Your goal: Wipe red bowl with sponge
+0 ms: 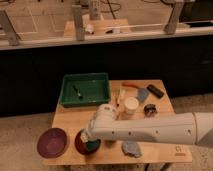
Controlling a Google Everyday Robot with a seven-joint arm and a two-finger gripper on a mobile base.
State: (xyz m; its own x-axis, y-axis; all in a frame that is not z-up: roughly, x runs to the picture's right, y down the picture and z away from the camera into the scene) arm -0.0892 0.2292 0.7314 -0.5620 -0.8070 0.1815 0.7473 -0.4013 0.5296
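The red bowl [81,144] sits near the front edge of the wooden table [162,125], left of centre. A green sponge-like piece [93,146] lies in the bowl, right under my gripper [89,138]. The gripper reaches down into the bowl from the right on a white arm [150,129]. The arm hides part of the bowl's right side.
A purple bowl lies left of the red bowl. A green tray [85,90] with a small utensil stands at the back left. A white cup [131,106], a grey cloth [132,148], a black object [155,91] and a small dark round thing [149,108] are to the right.
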